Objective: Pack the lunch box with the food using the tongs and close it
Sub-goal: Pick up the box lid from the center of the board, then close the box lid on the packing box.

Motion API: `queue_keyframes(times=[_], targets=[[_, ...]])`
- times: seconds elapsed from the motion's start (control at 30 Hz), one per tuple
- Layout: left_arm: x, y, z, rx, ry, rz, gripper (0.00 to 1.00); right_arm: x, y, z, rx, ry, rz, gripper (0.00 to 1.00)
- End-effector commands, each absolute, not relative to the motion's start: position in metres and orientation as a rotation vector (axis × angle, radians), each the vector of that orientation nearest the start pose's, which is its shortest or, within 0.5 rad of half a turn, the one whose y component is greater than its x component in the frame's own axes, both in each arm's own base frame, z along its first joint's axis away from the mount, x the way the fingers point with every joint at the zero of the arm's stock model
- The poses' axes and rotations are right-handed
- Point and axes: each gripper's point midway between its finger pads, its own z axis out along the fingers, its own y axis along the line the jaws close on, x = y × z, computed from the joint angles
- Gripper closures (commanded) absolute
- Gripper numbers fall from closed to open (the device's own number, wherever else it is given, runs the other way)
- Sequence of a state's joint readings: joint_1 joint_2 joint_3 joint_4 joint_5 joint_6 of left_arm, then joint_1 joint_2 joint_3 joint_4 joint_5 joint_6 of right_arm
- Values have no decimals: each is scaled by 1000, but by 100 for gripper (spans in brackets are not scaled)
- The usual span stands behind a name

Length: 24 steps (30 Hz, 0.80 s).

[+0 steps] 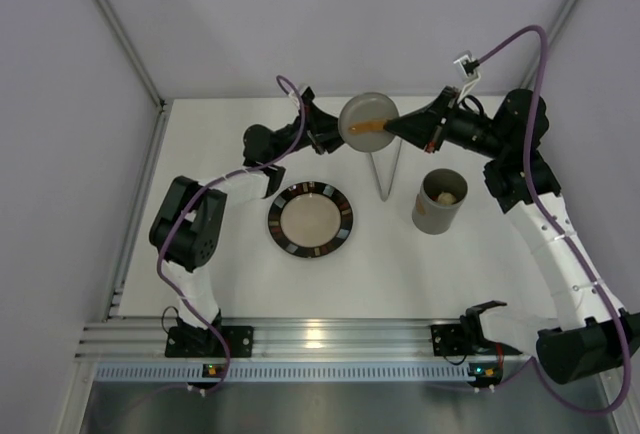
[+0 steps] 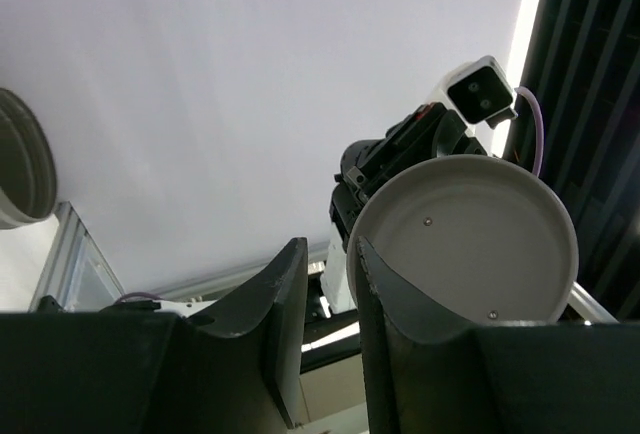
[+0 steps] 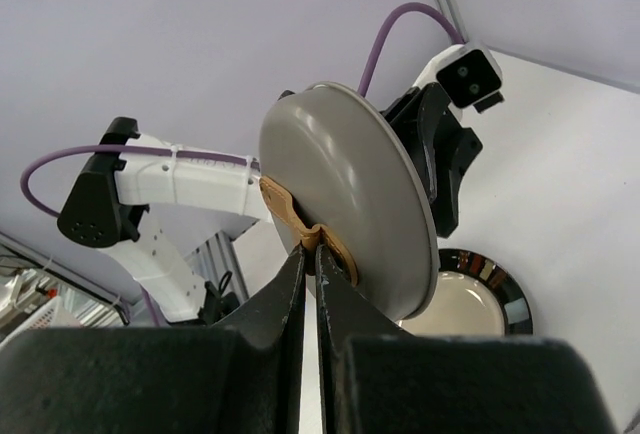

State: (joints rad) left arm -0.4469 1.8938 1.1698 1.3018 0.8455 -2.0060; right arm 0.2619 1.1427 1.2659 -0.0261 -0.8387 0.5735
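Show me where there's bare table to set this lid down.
Widest free patch: the near strip of table between the plate, the lunch box and the front rail. A smaller gap lies between them, just nearer than the tongs. Crowded: the far middle, where the left tool and right tool meet at the lid above the tongs.

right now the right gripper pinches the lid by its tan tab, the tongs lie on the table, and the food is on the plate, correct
Not quite. The top view shows the plate bare; the food sits inside the open lunch box. The rest holds: the right gripper pinches the lid by its tan tab, and the tongs lie on the table.
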Motion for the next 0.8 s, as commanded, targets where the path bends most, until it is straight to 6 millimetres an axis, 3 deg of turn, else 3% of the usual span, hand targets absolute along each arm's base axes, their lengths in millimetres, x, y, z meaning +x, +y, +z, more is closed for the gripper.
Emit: queue_keyframes(times=[0.0, 0.13, 0.17, 0.2, 0.4, 0.43, 0.53, 0.77], targets=[[335, -313, 369, -13, 1540, -2378, 70, 263, 210, 452, -481, 1528, 1206, 100], [355, -296, 347, -118, 1613, -2276, 75, 265, 195, 452, -427, 1568, 1178, 100], [363, -293, 331, -168, 1669, -2221, 75, 268, 187, 451, -397, 1580, 1163, 100], [361, -290, 332, -163, 1680, -2186, 76, 269, 183, 447, -375, 1605, 1161, 100], [369, -284, 294, -211, 1922, -1819, 79, 276, 150, 425, -178, 1718, 1147, 100], [369, -282, 293, -212, 1940, -1776, 79, 283, 134, 414, -90, 1743, 1132, 100], [367, -274, 292, -208, 1975, -1653, 80, 285, 116, 392, 23, 1792, 1128, 100], [354, -265, 303, -185, 1982, -1579, 80, 284, 92, 337, 249, 1895, 1137, 100]])
